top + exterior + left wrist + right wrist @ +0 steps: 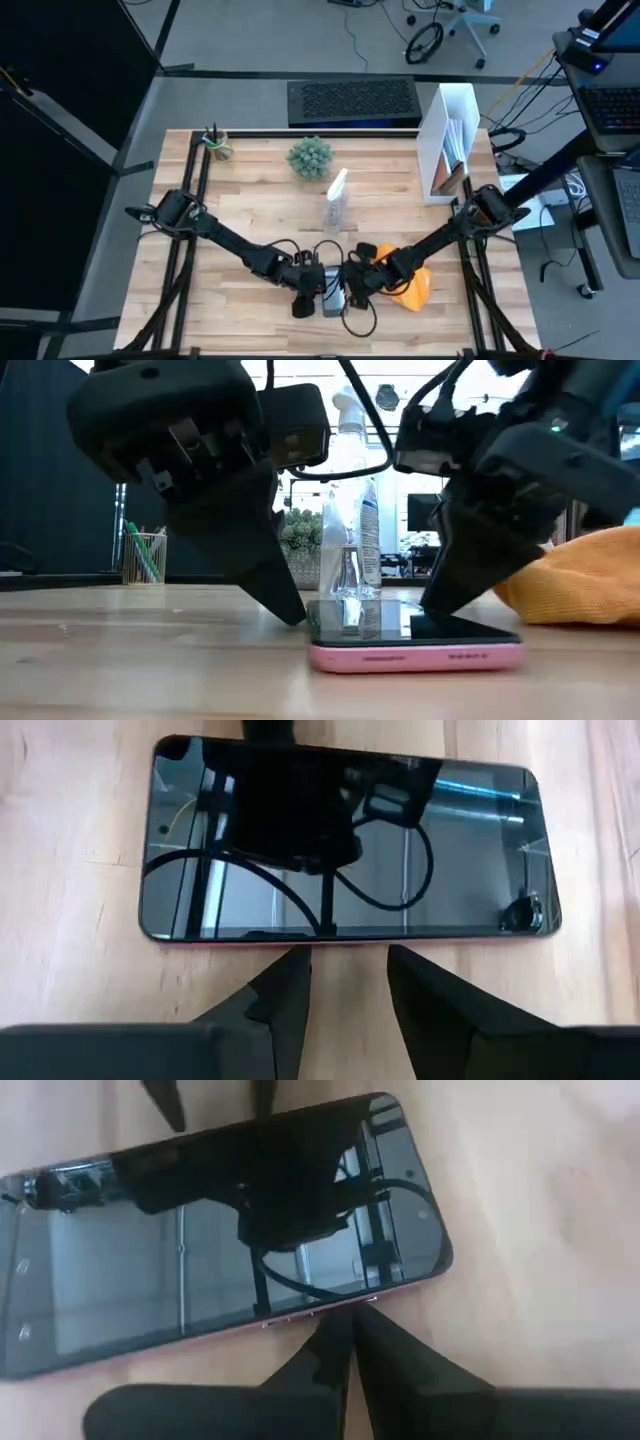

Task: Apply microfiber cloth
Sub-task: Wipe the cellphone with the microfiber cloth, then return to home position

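Bracing the smartphone (415, 643) from both long sides, my two grippers meet at the front middle of the wooden table (250, 215). The phone lies flat, screen up, in a pink case, and I take it as my landmark.

My left gripper (348, 982) stands on the phone's left side, fingertips down at the table right against the phone's long edge. Its fingers (283, 995) are a little apart, with bare wood showing between them, and they hold nothing.

My right gripper (352, 1342) stands on the phone's opposite side, its tips at the other long edge. Its fingers are pressed together with almost no gap, and nothing is between them.

The microfiber cloth (580, 582), bright orange and bunched into a soft heap, lies on the table just to the right of the phone, partly under my right arm in the high view. Neither gripper touches it; it is close beside the phone but not on it.

Behind the phone, toward the back of the table, stands the clear spray bottle (356, 525). Farther back than the bottle sits a small green plant (310, 156). A cup of pens (144, 556) is far off to the phone's left at the back corner, and a white file holder (450, 140) stands at the back right.
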`<state>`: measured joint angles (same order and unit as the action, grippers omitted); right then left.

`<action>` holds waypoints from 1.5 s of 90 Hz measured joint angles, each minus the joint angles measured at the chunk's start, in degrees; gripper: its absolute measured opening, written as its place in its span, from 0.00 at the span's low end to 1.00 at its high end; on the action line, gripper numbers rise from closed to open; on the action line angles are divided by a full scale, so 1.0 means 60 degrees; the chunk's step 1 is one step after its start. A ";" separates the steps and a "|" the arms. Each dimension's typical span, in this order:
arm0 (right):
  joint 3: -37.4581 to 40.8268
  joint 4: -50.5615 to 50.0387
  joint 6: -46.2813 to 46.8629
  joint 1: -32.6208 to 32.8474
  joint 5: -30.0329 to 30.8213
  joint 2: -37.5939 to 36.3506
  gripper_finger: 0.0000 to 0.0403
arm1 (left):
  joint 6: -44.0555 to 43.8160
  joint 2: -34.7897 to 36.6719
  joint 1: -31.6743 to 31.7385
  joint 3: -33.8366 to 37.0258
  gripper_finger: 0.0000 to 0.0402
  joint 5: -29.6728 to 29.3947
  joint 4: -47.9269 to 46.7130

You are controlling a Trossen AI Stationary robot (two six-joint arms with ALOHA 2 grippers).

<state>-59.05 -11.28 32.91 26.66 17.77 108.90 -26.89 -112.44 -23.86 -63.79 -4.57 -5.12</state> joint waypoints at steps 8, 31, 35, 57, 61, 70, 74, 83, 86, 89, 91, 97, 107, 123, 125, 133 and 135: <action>0.0017 -0.0285 -0.0162 -0.0022 -0.0023 -0.0279 0.01 | 0.0061 0.0156 0.0037 0.0000 0.30 -0.0090 -0.0149; 0.0000 -0.1601 -0.1103 -0.0065 0.0040 -0.3044 0.01 | 0.1431 0.2427 0.0055 -0.0011 0.14 -0.1079 -0.1587; 0.0000 -0.1923 -0.1334 -0.0132 0.0046 -0.3576 0.01 | 0.1726 0.2887 0.0090 -0.0011 0.09 -0.1343 -0.1797; 0.1244 -0.1686 -0.2396 -0.0524 0.0002 -0.6517 0.00 | 0.2554 0.5497 0.0266 0.1426 0.01 -0.2187 -0.1922; 0.1790 -0.1380 -0.2446 -0.0585 -0.0039 -0.7121 0.00 | 0.2581 0.5984 0.0336 0.1941 0.01 -0.2257 -0.1680; 0.3198 -0.0409 -0.2587 -0.0751 -0.0059 -0.8494 0.00 | 0.2987 0.7108 0.0508 0.3258 0.00 -0.2350 -0.1102; 0.3833 0.0075 -0.2598 -0.0785 -0.0059 -0.9137 0.00 | 0.3040 0.7616 0.0591 0.3817 0.01 -0.2448 -0.0909; 0.4823 0.0002 -0.2522 -0.0877 0.0235 -1.0408 0.00 | 0.2579 0.8578 0.0732 0.4688 0.01 -0.2928 -0.1082; 0.5057 -0.0197 -0.2504 -0.0905 0.0308 -1.0754 0.00 | 0.2603 0.8815 0.0773 0.4871 0.01 -0.3053 -0.1194; 0.5248 -0.0312 -0.2335 -0.0927 0.0307 -1.1074 0.00 | 0.2588 0.8995 0.0807 0.5005 0.01 -0.3095 -0.1251; 0.5356 -0.0293 -0.2145 -0.0928 0.0296 -1.1237 0.00 | 0.2500 0.9083 0.0828 0.5063 0.01 -0.3092 -0.1246; 0.5635 -0.0188 -0.1834 -0.0879 0.0235 -1.1684 0.00 | 0.1864 0.9267 0.0835 0.5215 0.01 -0.3078 -0.1220; 0.6095 0.0168 -0.2239 -0.0894 0.0225 -1.2239 0.00 | 0.1536 0.9296 0.0824 0.5352 0.01 -0.3013 -0.1165; 0.7497 0.2224 -0.3500 -0.1361 -0.0747 -1.3580 0.00 | 0.1998 0.9550 0.0849 0.6185 0.01 -0.2648 0.0271; 0.7659 0.2367 -0.3533 -0.1446 -0.0938 -1.3793 0.00 | 0.2066 0.9642 0.0849 0.6338 0.01 -0.2449 0.0533; 0.8189 0.2440 -0.3569 -0.1861 -0.1038 -1.4628 0.00 | 0.2313 1.0155 0.0846 0.7051 0.01 -0.1777 0.1698; 0.8323 0.2440 -0.3589 -0.1971 -0.0999 -1.4836 0.00 | 0.2332 1.0295 0.0846 0.7240 0.01 -0.1689 0.1994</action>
<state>-9.11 3.36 11.38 14.83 11.77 19.88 -12.90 -50.67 -18.79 -20.35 -14.70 6.84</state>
